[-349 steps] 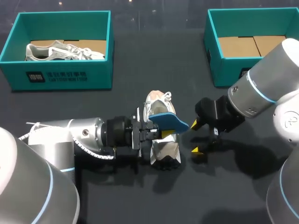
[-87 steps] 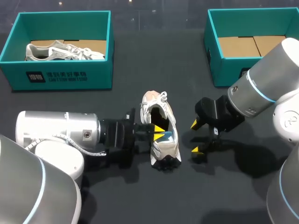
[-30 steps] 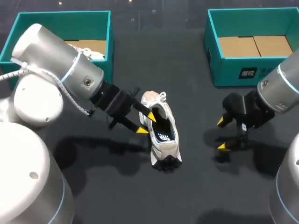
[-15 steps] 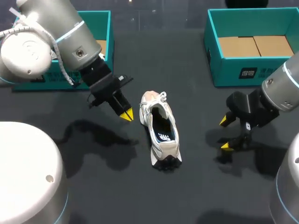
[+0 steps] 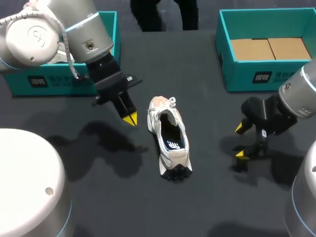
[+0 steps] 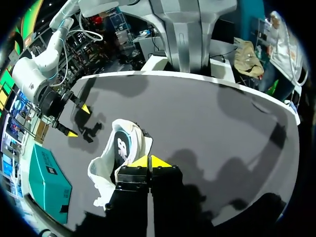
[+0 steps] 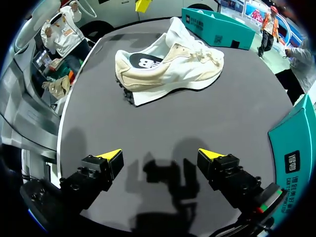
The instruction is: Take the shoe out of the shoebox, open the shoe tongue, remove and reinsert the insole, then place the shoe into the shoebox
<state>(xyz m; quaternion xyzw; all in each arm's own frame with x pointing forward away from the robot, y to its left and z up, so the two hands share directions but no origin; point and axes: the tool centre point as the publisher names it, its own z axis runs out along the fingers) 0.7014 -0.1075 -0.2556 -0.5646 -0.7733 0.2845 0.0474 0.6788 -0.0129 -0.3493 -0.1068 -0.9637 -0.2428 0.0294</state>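
The right tool (image 5: pixel 240 141) hung low over the right side of the worktop (image 5: pixel 207 197), its two yellow-tipped fingers spread wide with nothing between them; in its own wrist view the tool (image 7: pixel 160 155) showed only bare dark surface and its shadow between the tips. To its left, well apart from it, the shoe (image 5: pixel 169 136) stood on its sole near the middle of the worktop, outside both boxes, heel toward the near edge and toe pointing far. Its tongue was pulled open and the dark insole (image 5: pixel 173 140) lay inside. From the right wrist view the shoe (image 7: pixel 168 66) was seen side-on, ahead of the open fingers.

Just left of the shoe's toe, apart from it, the left tool (image 5: pixel 130 118) pointed down at the worktop with its fingers pressed together on nothing. The left wrist view showed the same tool (image 6: pixel 149 161) with tips touching, the shoe (image 6: pixel 123 153) under and beside it, and the right tool (image 6: pixel 79 121) beyond.

At the far left stood the left shoebox (image 5: pixel 44 81), partly covered by the left arm. At the far right stood the right shoebox (image 5: pixel 242 74), its cardboard floor showing.
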